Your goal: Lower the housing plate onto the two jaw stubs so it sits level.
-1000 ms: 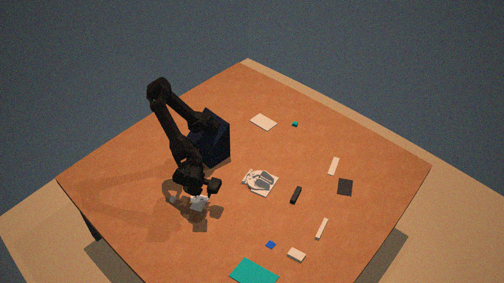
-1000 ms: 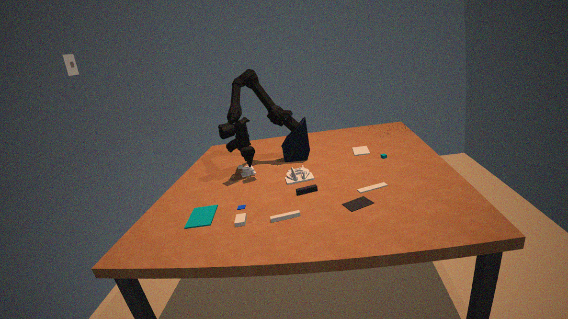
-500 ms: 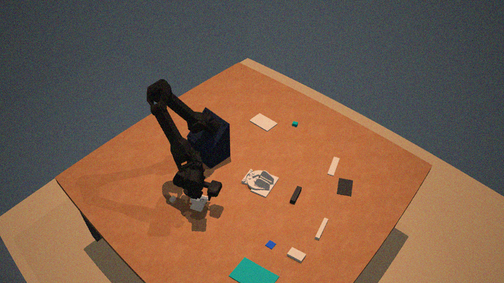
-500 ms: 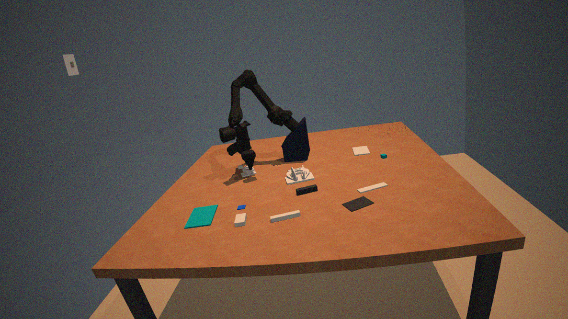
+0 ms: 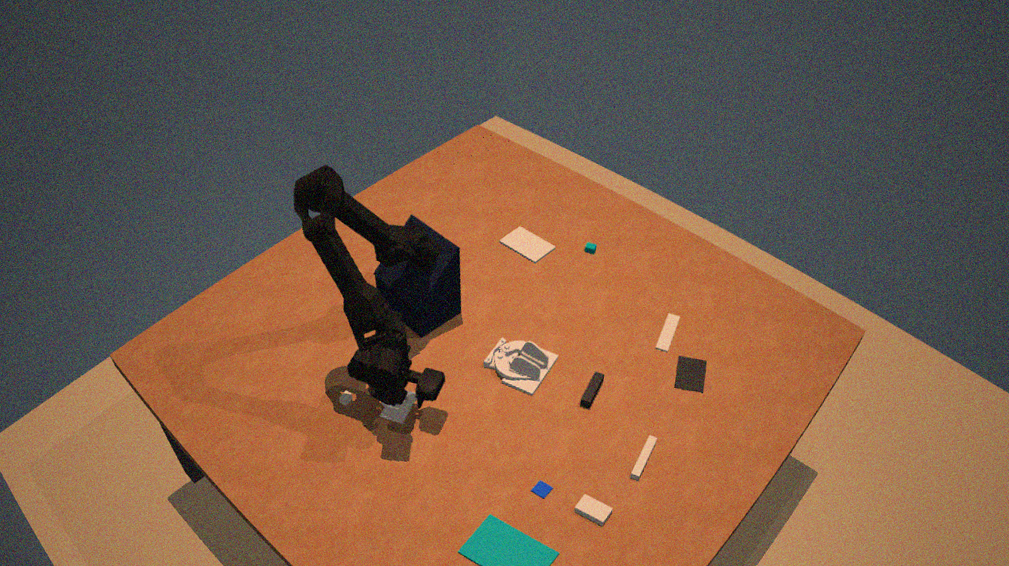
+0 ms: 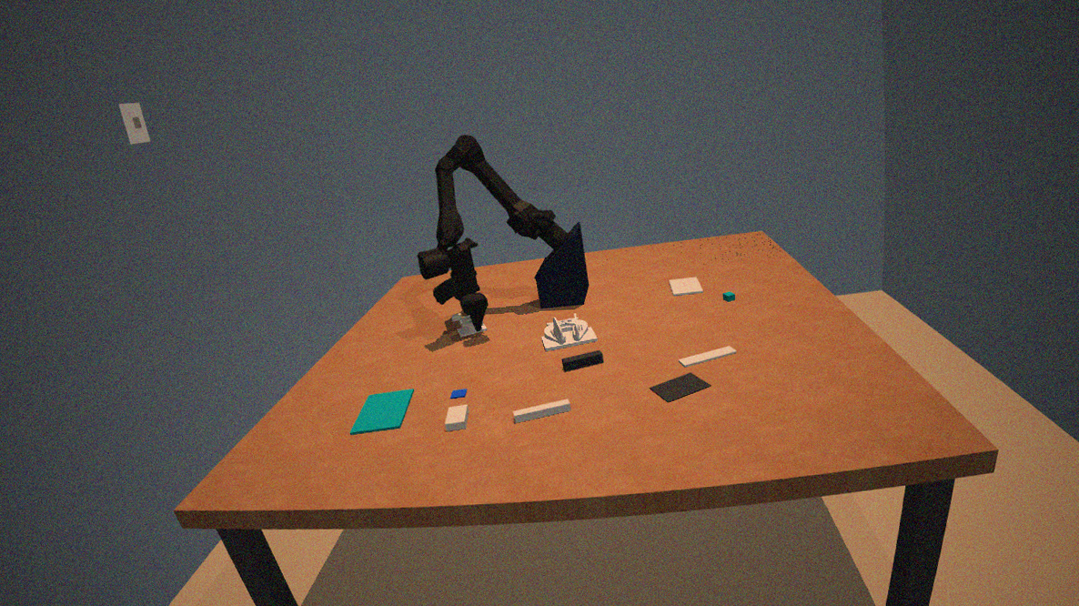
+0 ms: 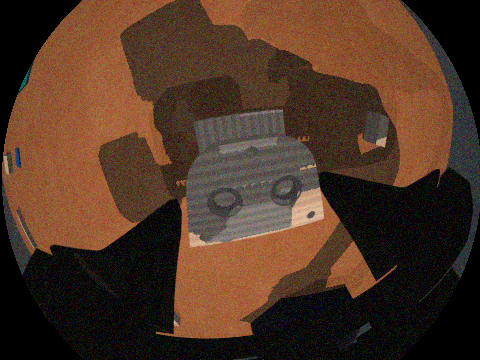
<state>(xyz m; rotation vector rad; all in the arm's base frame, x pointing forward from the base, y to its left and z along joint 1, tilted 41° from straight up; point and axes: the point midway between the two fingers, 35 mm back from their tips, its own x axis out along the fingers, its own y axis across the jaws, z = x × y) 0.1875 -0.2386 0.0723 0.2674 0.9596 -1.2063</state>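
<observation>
The housing plate [image 5: 397,411] [image 6: 469,329] [image 7: 260,217] is a pale plate with two round holes and a ribbed edge, largely in the arm's shadow. It lies on the table, away from the base. My gripper [image 5: 407,401] [image 7: 252,192] is open, low over the plate. In the wrist view its two black fingertips stand at the plate's left and right sides, and nothing is held. The white base [image 5: 526,388] [image 6: 557,347] sits apart, near the table's middle, with the jaws standing on it. Their stubs and pins are too small to make out.
A small grey block [image 5: 346,397] [image 7: 376,127] lies near the plate. A black bar [image 5: 591,390] [image 6: 582,361] lies beside the base. A teal sheet [image 5: 508,552] [image 6: 382,411], a blue tile [image 5: 541,488] [image 6: 458,393] and a white block [image 5: 592,509] [image 6: 456,417] lie farther off.
</observation>
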